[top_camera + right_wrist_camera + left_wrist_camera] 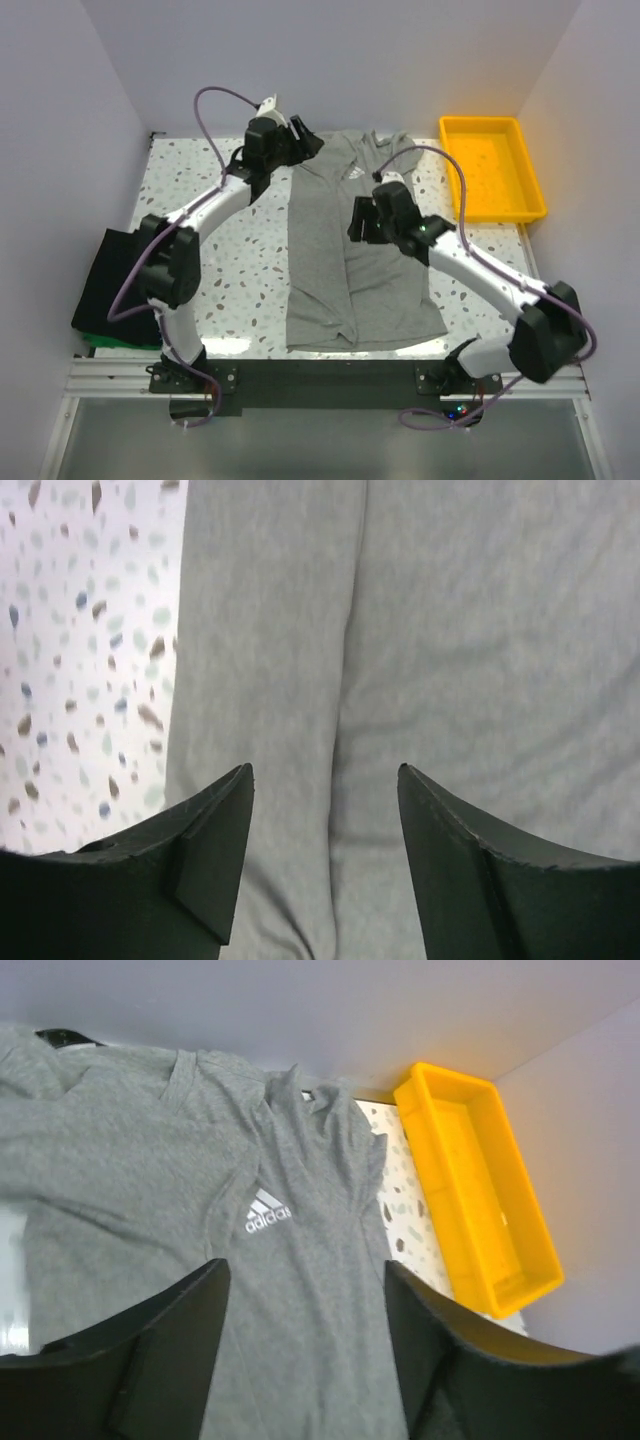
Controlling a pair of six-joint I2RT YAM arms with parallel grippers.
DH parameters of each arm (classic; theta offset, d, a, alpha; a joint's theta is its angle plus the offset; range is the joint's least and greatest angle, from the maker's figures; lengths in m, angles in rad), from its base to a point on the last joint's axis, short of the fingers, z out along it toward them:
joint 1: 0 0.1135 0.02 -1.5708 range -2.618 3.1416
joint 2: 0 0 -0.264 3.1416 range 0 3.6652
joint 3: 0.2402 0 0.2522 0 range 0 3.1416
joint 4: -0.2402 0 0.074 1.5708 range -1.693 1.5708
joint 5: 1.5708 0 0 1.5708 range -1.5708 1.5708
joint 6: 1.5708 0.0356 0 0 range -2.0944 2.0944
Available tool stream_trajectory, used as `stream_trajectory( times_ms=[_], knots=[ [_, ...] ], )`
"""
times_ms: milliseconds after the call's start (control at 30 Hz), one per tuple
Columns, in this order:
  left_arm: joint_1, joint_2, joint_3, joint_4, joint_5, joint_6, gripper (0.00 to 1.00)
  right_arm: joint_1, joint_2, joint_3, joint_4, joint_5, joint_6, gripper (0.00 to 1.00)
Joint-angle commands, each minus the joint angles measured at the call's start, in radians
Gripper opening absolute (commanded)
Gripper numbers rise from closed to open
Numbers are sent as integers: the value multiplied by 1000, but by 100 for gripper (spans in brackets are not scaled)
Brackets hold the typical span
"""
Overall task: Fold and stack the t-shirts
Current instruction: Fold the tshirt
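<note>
1. Left end effector (305,1272): the two black fingers are spread, with nothing between them. It hovers at the collar end of the heather-grey short-sleeved fabric t-shirt (350,260), above the shirt's left shoulder; the small white chest logo (268,1212) lies just beyond the fingertips.

2. Right end effector (325,772): the fingers are likewise spread and empty. It hovers over the middle of the same t-shirt, towards its right side. A lengthwise fold edge in the fabric runs between the fingers (whether they touch the cloth cannot be determined).

3. The grey t-shirt lies flat, chest up, on the white speckled desk (240,260), collar at the far end and hem at the near end, between the two arms.

4. A folded black fabric t-shirt (115,280) lies well to the left of the grey t-shirt, at the desk's left edge, with a green fabric layer (105,342) showing under its near edge.

5. The yellow rectangular plastic tray (492,170) sits to the right of the grey t-shirt's collar end, apart from it.
</note>
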Motion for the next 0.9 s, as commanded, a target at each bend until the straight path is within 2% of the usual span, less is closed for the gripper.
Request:
stream_trajectory(
  times_ms=[0, 33, 133, 333, 400, 567, 867],
  knots=[
    [-20, -206, -189, -104, -88, -43, 62, -96, 201, 218, 30, -184, -171, 62],
    [-32, -245, -279, -176, -102, -52, 56, -113, 314, 319, 38, -211, -190, 59],
    [-67, -386, -441, -312, -197, -58, 49, -143, 500, 483, 52, -261, -210, 55],
    [-179, -634, -744, -446, -254, -117, 39, -145, 738, 708, 102, -313, -244, 54],
    [-207, -710, -791, -506, -277, -140, 36, -145, 835, 765, 109, -321, -257, 53],
    [-275, -857, -921, -529, -222, -152, 38, -145, 974, 920, 127, -310, -281, 53],
    [-367, -856, -995, -562, -184, -150, 40, -133, 1135, 1078, 190, -276, -267, 50]
  ],
)
